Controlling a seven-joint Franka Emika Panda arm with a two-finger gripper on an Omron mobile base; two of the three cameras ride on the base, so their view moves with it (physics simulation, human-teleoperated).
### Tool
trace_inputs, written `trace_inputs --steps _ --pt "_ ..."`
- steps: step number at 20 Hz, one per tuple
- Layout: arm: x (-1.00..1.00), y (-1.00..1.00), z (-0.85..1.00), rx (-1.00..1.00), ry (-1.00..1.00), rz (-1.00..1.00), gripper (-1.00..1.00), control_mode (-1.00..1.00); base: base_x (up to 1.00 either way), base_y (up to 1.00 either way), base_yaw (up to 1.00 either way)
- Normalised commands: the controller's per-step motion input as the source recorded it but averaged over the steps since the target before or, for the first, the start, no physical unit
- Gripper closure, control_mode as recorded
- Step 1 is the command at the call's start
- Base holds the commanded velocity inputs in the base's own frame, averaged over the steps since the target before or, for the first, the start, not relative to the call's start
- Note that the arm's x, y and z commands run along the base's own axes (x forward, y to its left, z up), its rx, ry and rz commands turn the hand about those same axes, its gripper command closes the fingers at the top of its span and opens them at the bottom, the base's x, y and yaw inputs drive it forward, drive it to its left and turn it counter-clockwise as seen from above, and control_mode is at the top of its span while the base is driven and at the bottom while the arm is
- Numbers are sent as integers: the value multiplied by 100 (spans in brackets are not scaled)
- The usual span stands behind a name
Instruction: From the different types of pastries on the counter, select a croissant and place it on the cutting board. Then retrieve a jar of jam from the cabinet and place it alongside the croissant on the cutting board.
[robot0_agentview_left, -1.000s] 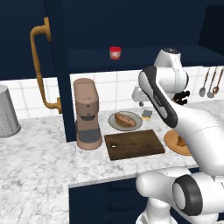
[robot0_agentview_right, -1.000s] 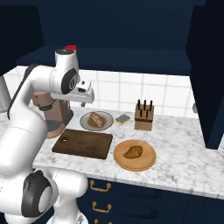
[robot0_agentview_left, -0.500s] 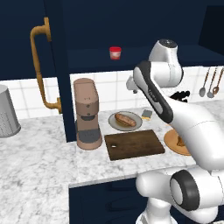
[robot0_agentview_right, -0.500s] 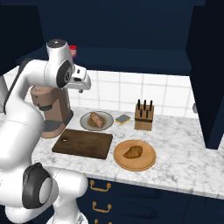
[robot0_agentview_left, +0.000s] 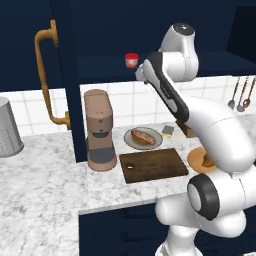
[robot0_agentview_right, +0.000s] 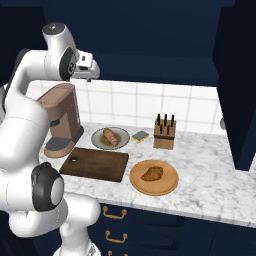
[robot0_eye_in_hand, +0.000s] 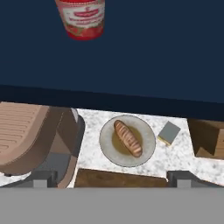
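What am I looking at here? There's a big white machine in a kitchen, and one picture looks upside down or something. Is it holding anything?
It is a white robot arm on a base that drives, in a computer-drawn kitchen. Two pictures come from cameras on the base, behind the arm to its left and right. The third comes from a camera on the hand, so it tilts with the hand.

On the marbled counter lie a dark cutting board, bare for now, a grey plate with a long bread roll, a round wooden plate with a croissant, a knife block, a small sponge and a brown coffee machine. A red-lidded jar of jam stands on the open cabinet's shelf.

The gripper is raised near that shelf, holding nothing that I can see; whether its fingers are open is unclear.
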Motion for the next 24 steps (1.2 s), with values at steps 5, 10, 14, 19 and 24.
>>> trace_inputs --steps 5,10,14,19,24 --pt "17 32 22 -9 -48 0 -100 -100 0 0 0" --pt "36 7 59 0 -14 0 -100 -100 0 0 0" --pt "37 18 77 2 2 0 -100 -100 0 0 0" --pt "8 19 22 0 0 0 -100 -100 0 0 0" --pt "20 1 -2 4 8 0 -100 -100 0 0 0"
